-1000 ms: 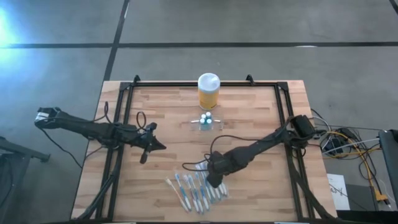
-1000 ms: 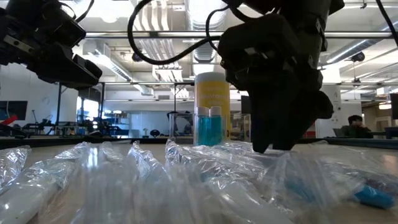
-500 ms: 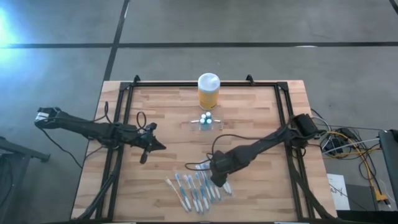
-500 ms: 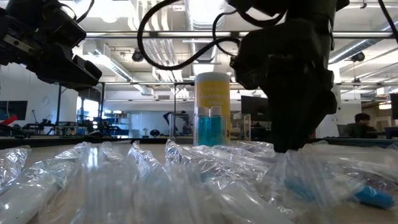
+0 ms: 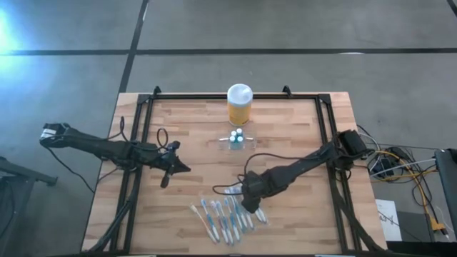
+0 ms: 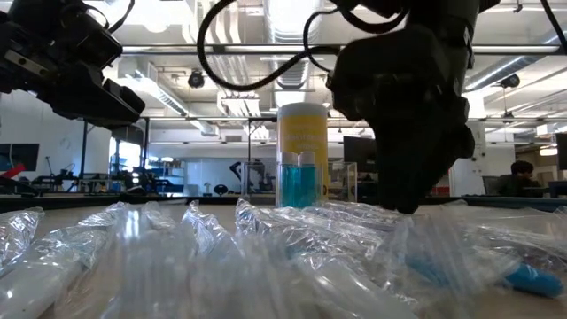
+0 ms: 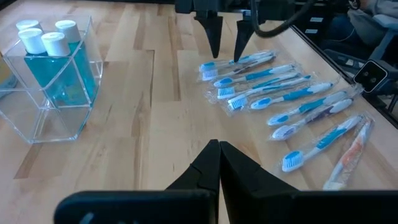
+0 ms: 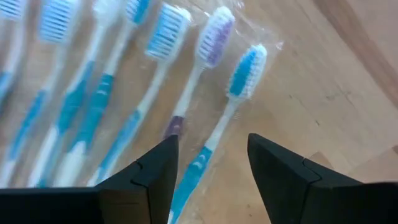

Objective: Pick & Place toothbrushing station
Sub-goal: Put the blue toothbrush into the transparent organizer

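Note:
The toothbrushing station (image 5: 235, 140), a clear plastic holder with blue white-capped bottles in it, stands on the table's middle, near the yellow jar (image 5: 239, 104); it also shows in the left wrist view (image 7: 53, 87). A row of wrapped toothbrushes (image 5: 225, 218) lies near the front edge. My right gripper (image 5: 250, 208) is open, low over the right end of that row, its fingers on either side of the outermost blue toothbrush (image 8: 231, 112). My left gripper (image 5: 180, 166) is shut and empty above the table's left part. My right gripper's open fingers (image 8: 155, 171) come from above and stand on either side of the blue toothbrush's handle (image 8: 211, 152). I cannot tell whether they touch it or its wrapper. The toothbrush lies flat on the table.
Black frame rails run along the table's left (image 5: 139, 143) and right (image 5: 327, 128) sides. Bare wood lies between the holder and the toothbrushes (image 5: 214, 175). Cables hang off the table's right edge (image 5: 389, 164).
My right gripper has gone a little toward the table's right edge, along the row of toothbrushes, and stays low over it. The toothbrushes and the holder have kept still.

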Available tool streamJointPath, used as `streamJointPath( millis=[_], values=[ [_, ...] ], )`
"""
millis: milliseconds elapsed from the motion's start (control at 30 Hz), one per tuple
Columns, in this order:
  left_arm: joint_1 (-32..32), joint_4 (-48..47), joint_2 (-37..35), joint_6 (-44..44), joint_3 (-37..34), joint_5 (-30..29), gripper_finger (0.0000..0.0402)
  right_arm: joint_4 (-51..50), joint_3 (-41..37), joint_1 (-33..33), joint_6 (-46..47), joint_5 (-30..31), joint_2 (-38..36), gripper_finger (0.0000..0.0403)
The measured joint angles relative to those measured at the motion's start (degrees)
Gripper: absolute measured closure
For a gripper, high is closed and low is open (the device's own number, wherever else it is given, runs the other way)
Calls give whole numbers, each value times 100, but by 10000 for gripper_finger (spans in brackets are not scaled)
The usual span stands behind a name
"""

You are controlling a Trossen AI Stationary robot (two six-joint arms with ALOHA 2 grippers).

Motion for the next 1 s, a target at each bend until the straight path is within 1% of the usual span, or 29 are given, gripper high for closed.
streamJointPath(
  millis=[267, 367, 500, 867, 1000],
  values=[
    [1, -1, 0, -2, -2, 0, 392, -26, -4, -7, -15, 39, 138, 216],
    [0, -1, 0, 6, -2, -2, 392, -22, -4, -9, -98, 35, 138, 225],
    [0, -1, 0, 4, -2, -2, 392, -80, -27, -9, -122, -4, 138, 258],
    [2, -1, 0, -4, -2, 5, 392, -214, -101, -11, -639, -18, 103, 378],
    [4, -1, 0, -4, -2, 13, 392, -286, -101, -11, -750, 132, -115, 393]
  ],
)
